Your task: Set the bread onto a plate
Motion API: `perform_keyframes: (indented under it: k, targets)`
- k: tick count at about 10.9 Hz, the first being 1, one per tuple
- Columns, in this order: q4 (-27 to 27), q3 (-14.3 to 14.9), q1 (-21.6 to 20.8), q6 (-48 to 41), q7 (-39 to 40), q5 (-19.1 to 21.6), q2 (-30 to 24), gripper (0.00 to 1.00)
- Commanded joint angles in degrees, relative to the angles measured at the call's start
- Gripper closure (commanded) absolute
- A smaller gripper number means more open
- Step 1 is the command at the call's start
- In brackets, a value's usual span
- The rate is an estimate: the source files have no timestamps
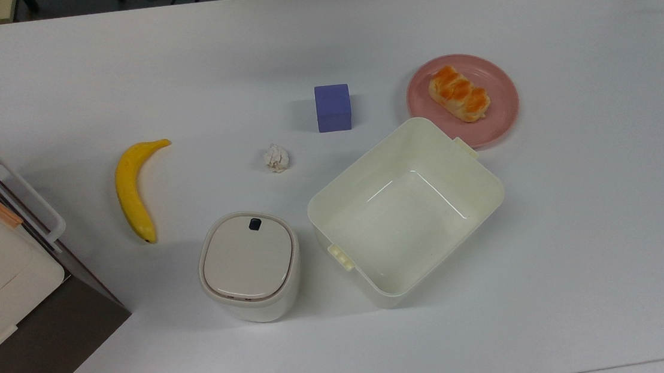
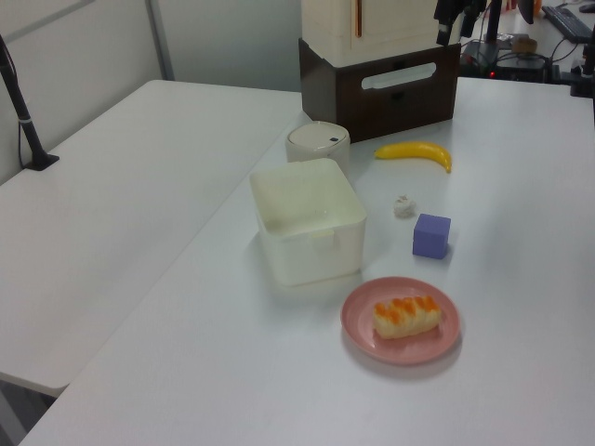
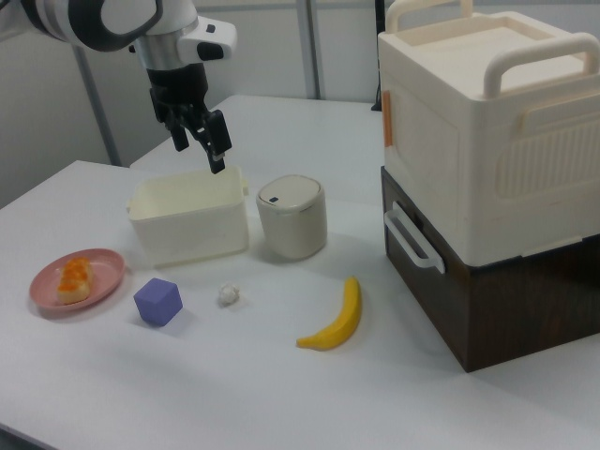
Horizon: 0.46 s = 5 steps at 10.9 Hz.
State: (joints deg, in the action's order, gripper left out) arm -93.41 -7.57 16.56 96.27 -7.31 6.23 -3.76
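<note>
Bread: the bread (image 1: 458, 93) lies wholly on the plate (image 1: 500, 117), inside its rim; task looks done.
Handling: likely light, soft, easily dented; best gripped gently across its short width at mid-length.
Fingers: the gripper (image 3: 209, 139) hangs high, well away from the plate, fingers apart and empty.
Neighbours: tub touching or just beside the plate; purple cube (image 1: 333, 107) near it on the desk (image 1: 581, 219).

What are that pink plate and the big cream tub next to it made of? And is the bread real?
The plate looks like smooth matte plastic, evenly pink with a moulded raised rim. The tub also looks plastic: glossy cream walls with light streaks inside. The bread has a very shiny orange glaze, so it may be a toy, but I cannot tell.
</note>
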Motion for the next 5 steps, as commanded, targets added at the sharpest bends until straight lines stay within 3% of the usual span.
perform_keyframes:
  k: [1, 5]
  targets:
    - [-0.02, 1.32, -3.45, -1.43, -2.79, 0.45, -0.81, 0.0]
    - [-0.02, 1.42, -3.64, -1.35, -3.42, 0.45, -0.81, 0.0]
